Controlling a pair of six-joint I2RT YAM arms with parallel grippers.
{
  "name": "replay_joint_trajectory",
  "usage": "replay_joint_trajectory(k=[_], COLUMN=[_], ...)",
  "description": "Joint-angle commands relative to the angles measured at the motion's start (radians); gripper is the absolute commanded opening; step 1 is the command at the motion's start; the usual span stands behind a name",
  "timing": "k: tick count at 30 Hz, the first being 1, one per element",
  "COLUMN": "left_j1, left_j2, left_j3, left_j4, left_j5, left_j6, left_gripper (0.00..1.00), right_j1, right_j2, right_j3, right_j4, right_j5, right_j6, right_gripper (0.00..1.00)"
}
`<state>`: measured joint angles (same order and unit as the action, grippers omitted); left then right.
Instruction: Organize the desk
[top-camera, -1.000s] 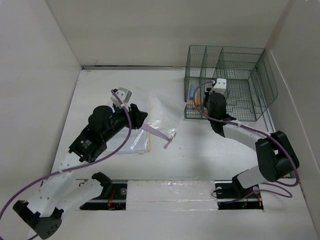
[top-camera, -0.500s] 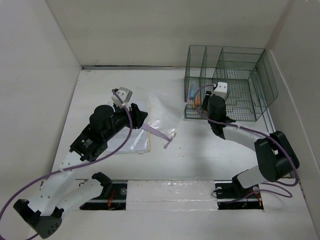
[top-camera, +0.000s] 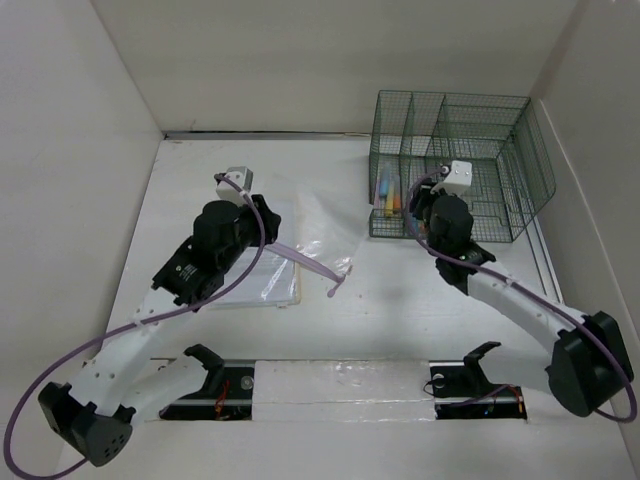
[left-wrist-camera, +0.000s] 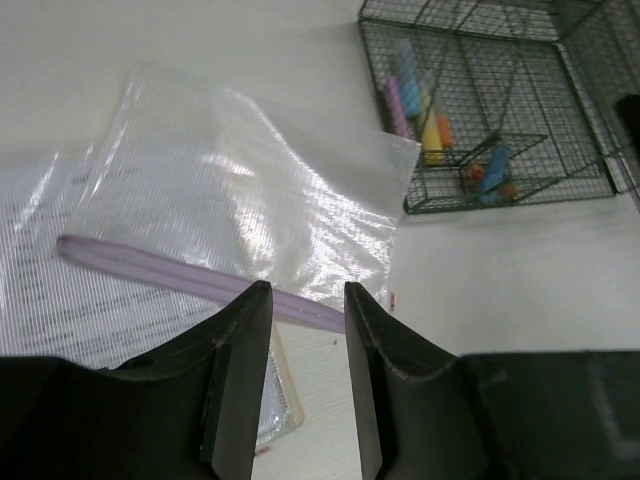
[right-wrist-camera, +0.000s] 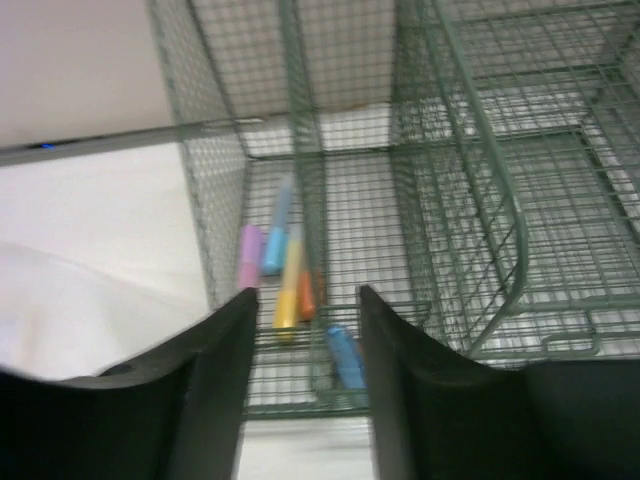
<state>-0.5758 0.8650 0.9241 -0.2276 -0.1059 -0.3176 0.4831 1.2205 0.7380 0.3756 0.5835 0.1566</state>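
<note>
White matte desk (top-camera: 400, 300), smooth, rectangular, walled by white panels (top-camera: 300, 70)

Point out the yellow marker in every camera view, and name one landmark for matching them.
Top external: yellow marker lies right of centre, in the left end of the rack.
Left wrist: yellow marker shows at upper right, inside the mesh.
Right wrist: yellow marker sits low in the centre, just above the claw.
Shared landmark: the green wire rack.
</note>
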Motion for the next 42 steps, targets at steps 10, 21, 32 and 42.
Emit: replay_joint_trajectory(k=[10,21,32,42], left_j1=[0.007,0.007,0.050,0.059], left_j2=[0.049,0.193,0.484,0.618], left_j3=[-0.077,-0.333,-0.275,-0.208], left_j4=[0.138,0.349,0.346,0.344], left_j5=[0.009,-0.140,-0.172,-0.186], left_j6=[-0.446,-0.814,-0.911,-0.904], left_gripper=[0.00,0.60,0.53,0.52], right_j1=[0.119,0.172,0.190,0.190], right_j2=[-0.226,-0.174,-0.190,-0.181], right_j3=[-0.110,-0.172,-0.172,-0.173], right_j4=[-0.173,-0.113,-0.121,-0.119], right_j5=[-0.309,-0.432,-0.424,-0.404], right_j6=[0.046,0.044,0.038,0.057], right_gripper=[0.00,0.15,0.17,0.17])
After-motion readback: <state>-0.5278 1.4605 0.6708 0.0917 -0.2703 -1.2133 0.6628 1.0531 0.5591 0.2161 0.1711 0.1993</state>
